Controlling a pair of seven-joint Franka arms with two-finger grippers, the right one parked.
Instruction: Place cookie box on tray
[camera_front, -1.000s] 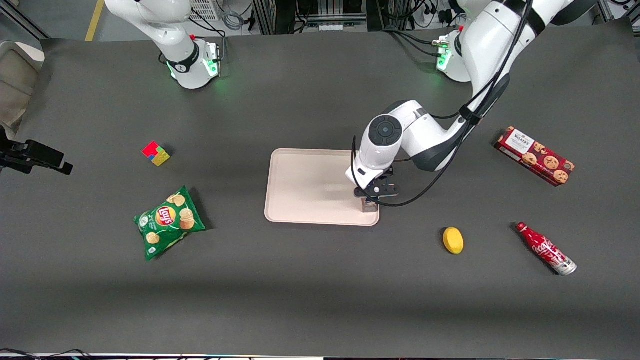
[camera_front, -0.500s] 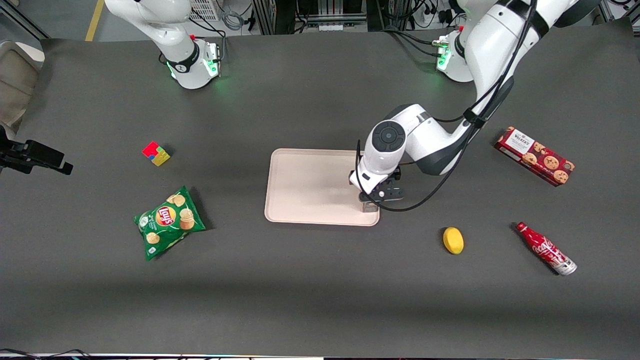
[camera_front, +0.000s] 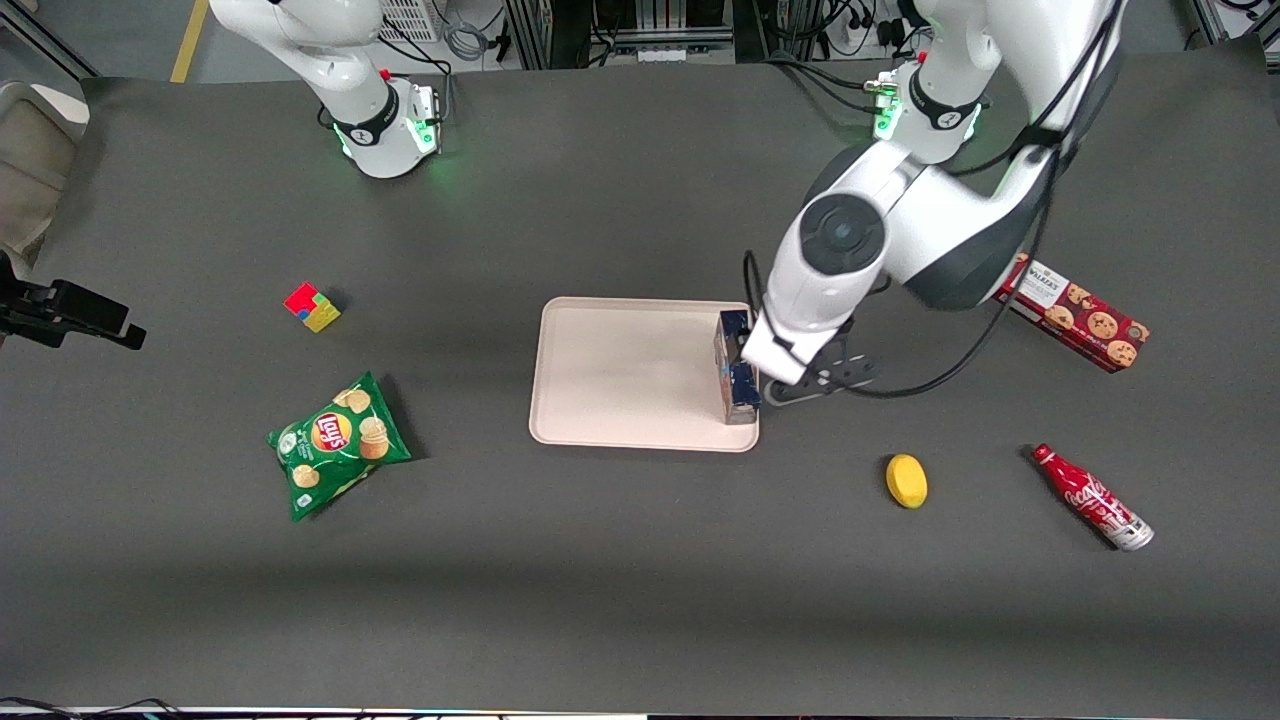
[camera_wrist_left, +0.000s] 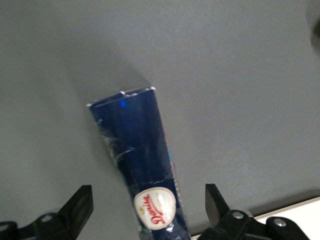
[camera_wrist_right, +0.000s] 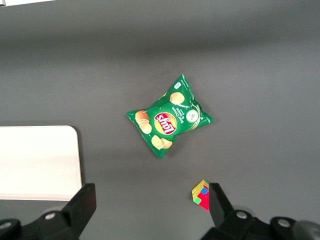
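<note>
**Already on the tray: the cookie box stands at its edge**

Now the cookie box (camera_front: 737, 367) stands upright on the tray (camera_front: 620, 372), right of centre in the front view, tight against the tray's rim at the working arm's end. Its navy faces show, with a lighter base near the tray's lower right corner.

The gripper (camera_wrist_left: 148, 210) sits above the box, raised off it, and the wrist view shows its two dark fingers (camera_wrist_left: 80, 204) spread wide with the box between them and touching neither (the round white logo reads clearly on the box's near end (camera_wrist_left: 142, 170)). In the front view the arm's white wrist covers the gripper itself.

Elsewhere on the dark table (camera_front: 640, 600): a green chip bag (camera_front: 336, 444) at lower left, a coloured cube (camera_front: 311, 306) above it, a yellow lemon-like object (camera_front: 906, 480) and a red bottle (camera_front: 1091, 497) at lower right, and a long red cookie box (camera_front: 1075, 315) at the right edge.
</note>
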